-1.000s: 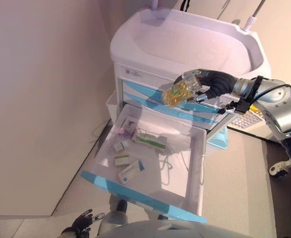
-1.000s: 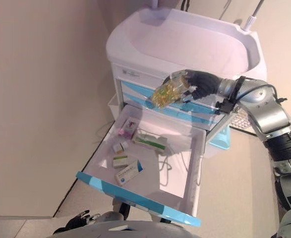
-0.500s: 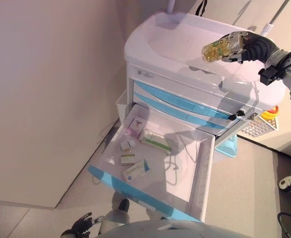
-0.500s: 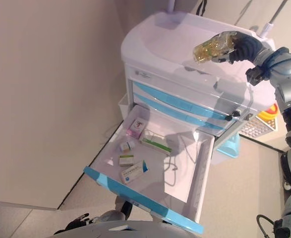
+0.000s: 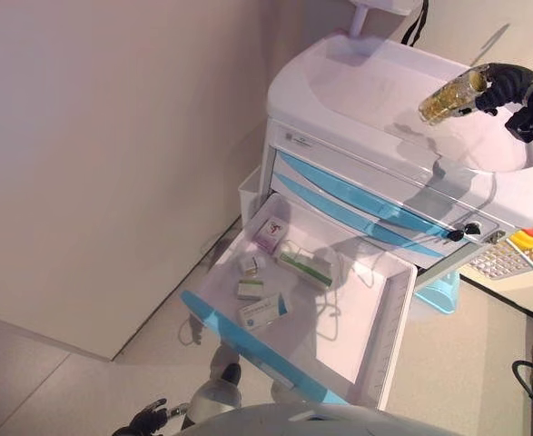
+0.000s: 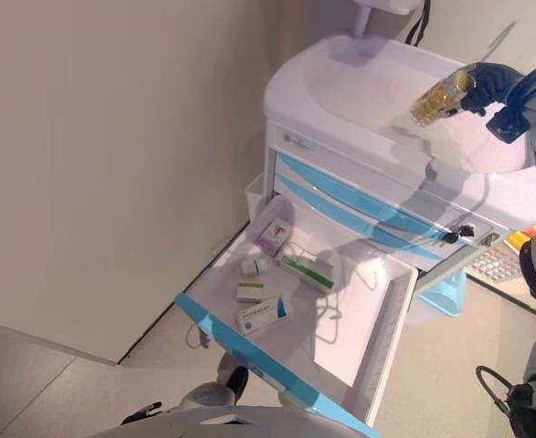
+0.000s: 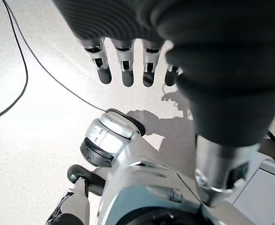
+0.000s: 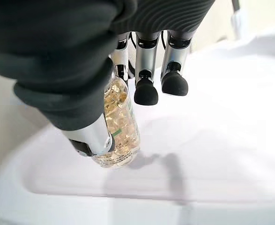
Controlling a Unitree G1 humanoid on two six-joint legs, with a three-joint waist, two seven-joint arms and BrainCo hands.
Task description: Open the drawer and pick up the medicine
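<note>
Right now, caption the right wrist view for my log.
Right hand holds a clear capsule bottle above the white cart top.

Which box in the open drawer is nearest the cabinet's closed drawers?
The pink box, at the drawer's back; the green-striped and other boxes lie nearer the blue front.

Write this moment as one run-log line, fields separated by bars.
drawer: open, boxes inside | right hand: shut on capsule bottle, above cart top | left hand: open, idle, low
</note>
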